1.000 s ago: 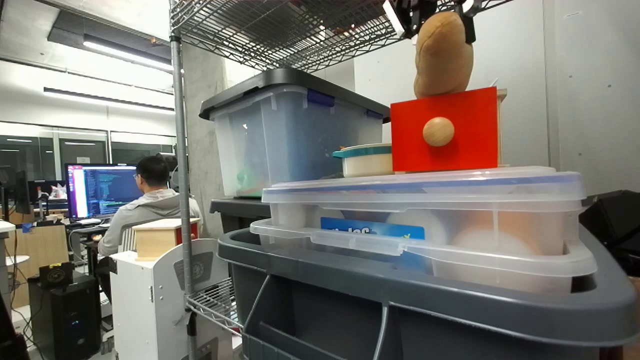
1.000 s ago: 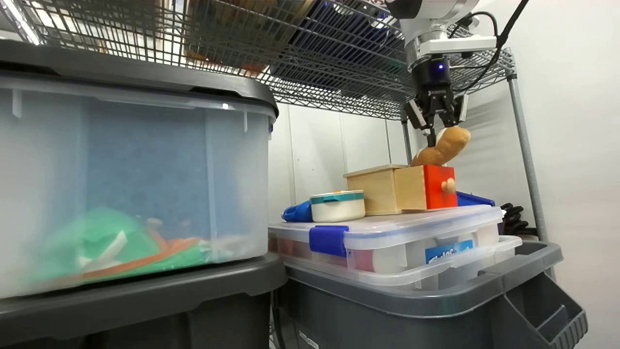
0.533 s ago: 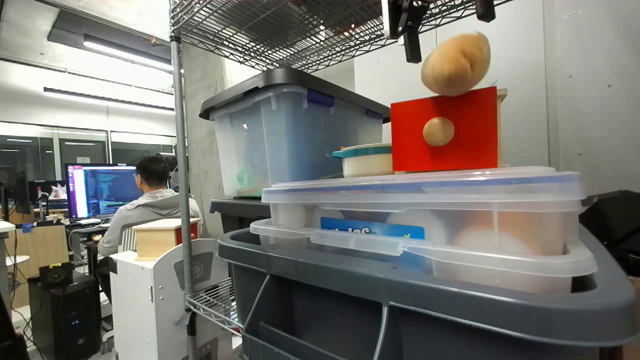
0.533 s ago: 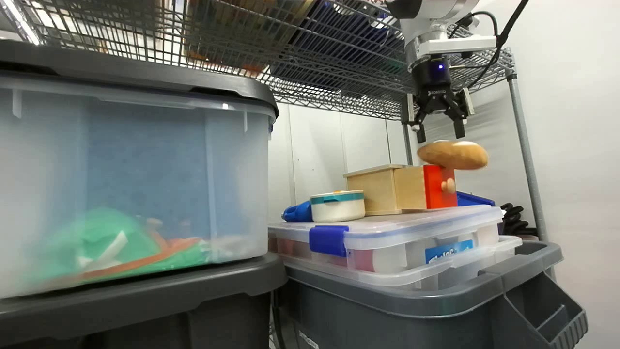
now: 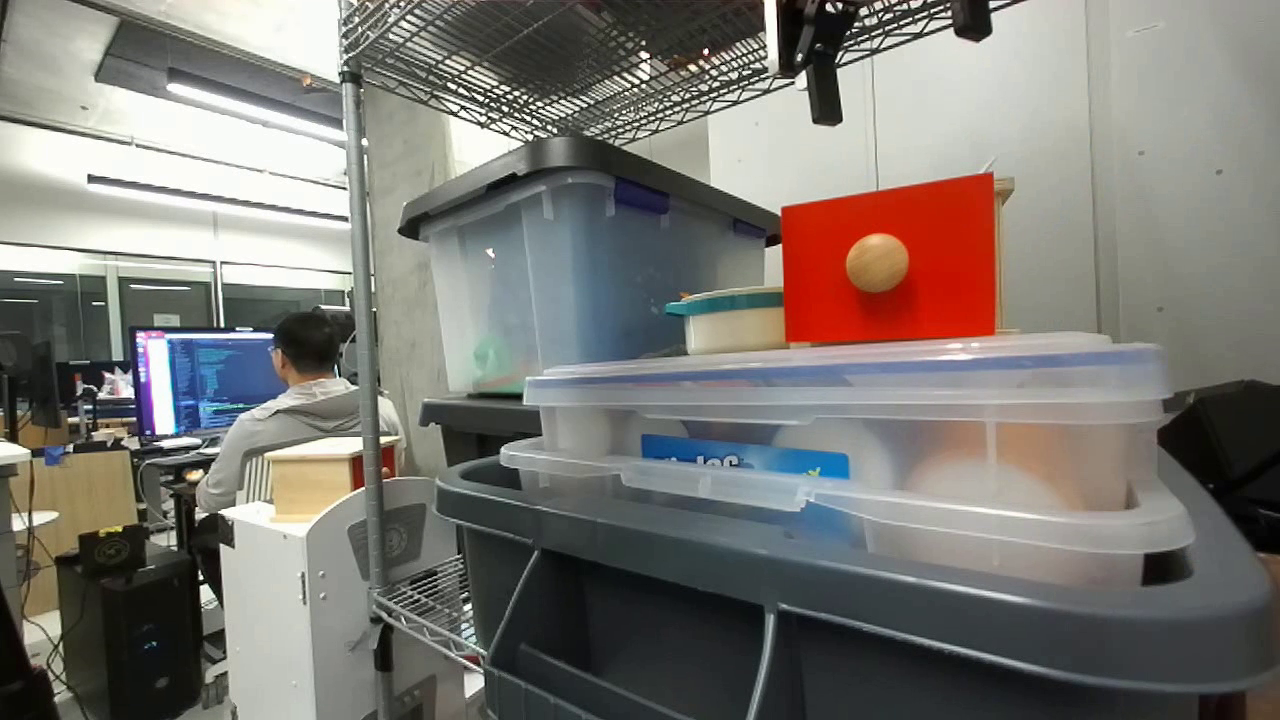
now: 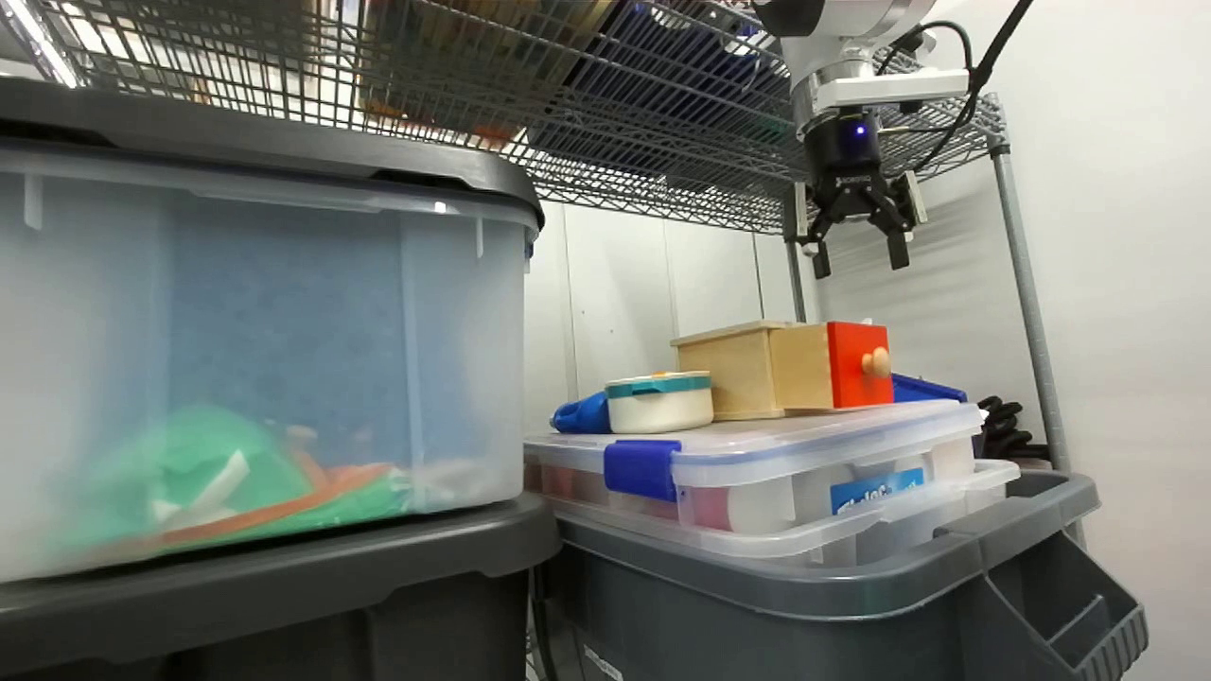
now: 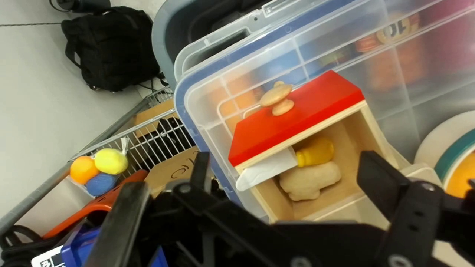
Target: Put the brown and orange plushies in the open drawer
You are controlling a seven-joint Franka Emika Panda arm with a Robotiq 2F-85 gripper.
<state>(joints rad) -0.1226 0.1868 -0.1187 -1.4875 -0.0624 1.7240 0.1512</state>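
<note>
My gripper stands open above the drawer, nothing between its fingers; its tips also show at the top of an exterior view, where the gripper is partly cut off. Below it, the drawer with a red front and a round wooden knob is pulled out. A pale beige plush lies in the drawer, beside a yellow-handled thing whose white blade-like end pokes over the rim. The brown plushie is not recognisable in any view; I cannot tell whether the beige plush is it. I cannot make out the orange plushie.
A clear lidded box carries the drawer unit and a teal-rimmed tub. A large clear bin stands beside them. The wire shelf hangs close overhead. Yellow, orange and blue balls lie near a shelf rail.
The brown plushie was between the jaws, which then spread. It fell, tumbling at the red drawer front, and is now gone from both exterior views. The arm stays in place.
</note>
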